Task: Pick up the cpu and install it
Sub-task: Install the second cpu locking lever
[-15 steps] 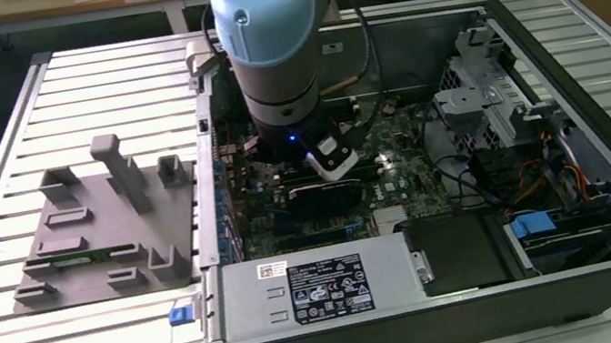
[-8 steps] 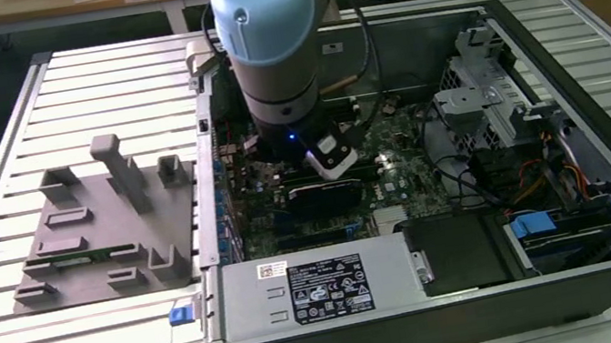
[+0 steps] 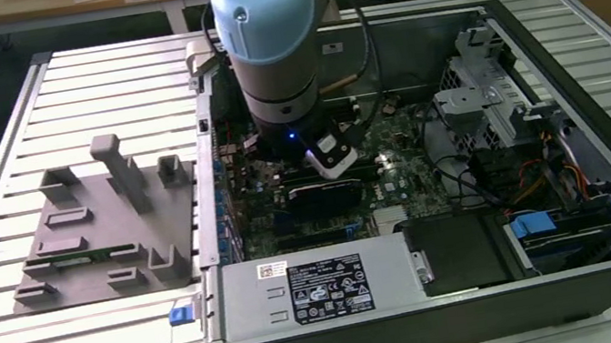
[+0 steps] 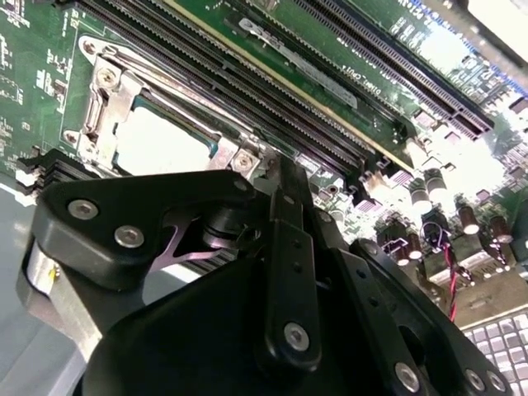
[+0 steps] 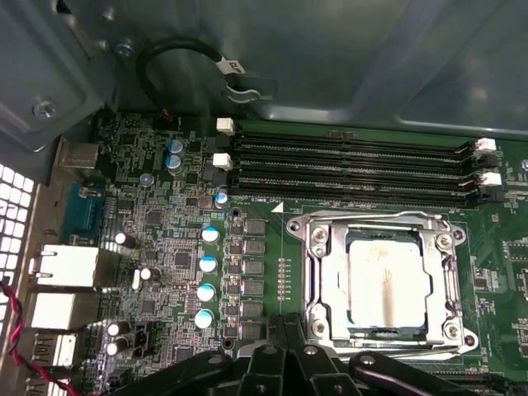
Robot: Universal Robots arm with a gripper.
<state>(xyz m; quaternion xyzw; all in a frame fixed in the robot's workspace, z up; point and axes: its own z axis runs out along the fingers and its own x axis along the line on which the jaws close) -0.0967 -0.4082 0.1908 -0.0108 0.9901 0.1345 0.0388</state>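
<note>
Jaws are shut on nothing; my gripper [image 4: 280, 272] hovers just beside the cpu [image 5: 386, 285], seated in its socket [image 5: 318, 276]; installing looks nearly done.

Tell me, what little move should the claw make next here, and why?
Probably a small straight lift away from the board. In the first wrist view the cpu lies flat inside the metal socket frame, not in the claw, which hangs close beside the socket. The memory slots sit right next to it, so rising straight seems safer than sliding sideways.
</note>
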